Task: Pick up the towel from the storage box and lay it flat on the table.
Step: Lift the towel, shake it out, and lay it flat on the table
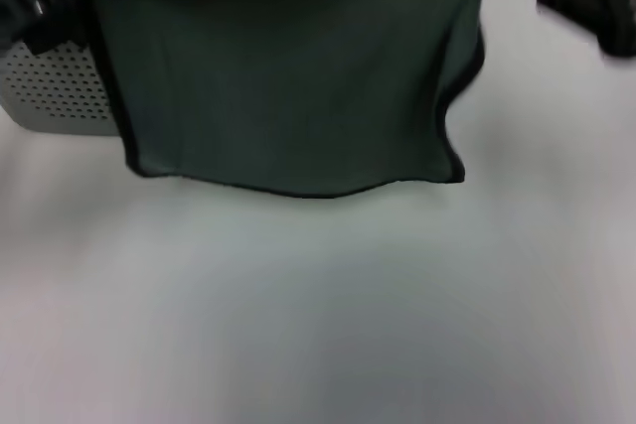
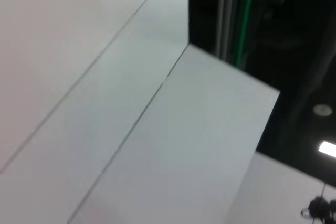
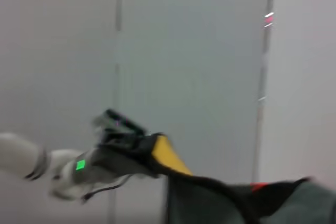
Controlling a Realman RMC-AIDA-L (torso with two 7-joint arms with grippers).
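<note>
Head view: towel [image 1: 288, 76] hangs above table [image 1: 318, 315].

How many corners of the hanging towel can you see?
2. The dark grey-green towel with yellow reverse shows a lower corner on the robot's left and one on its right; upper corners are hidden.

— What surrounds the scene?
— Pale wall panels [image 3: 189, 51] with thin vertical seams, plain and smooth.
— And higher up?
— White panels [image 2: 105, 103] split by narrow joints, next to a dark gap [image 2: 273, 30] where a bright lamp [image 2: 326, 149] glows.
</note>
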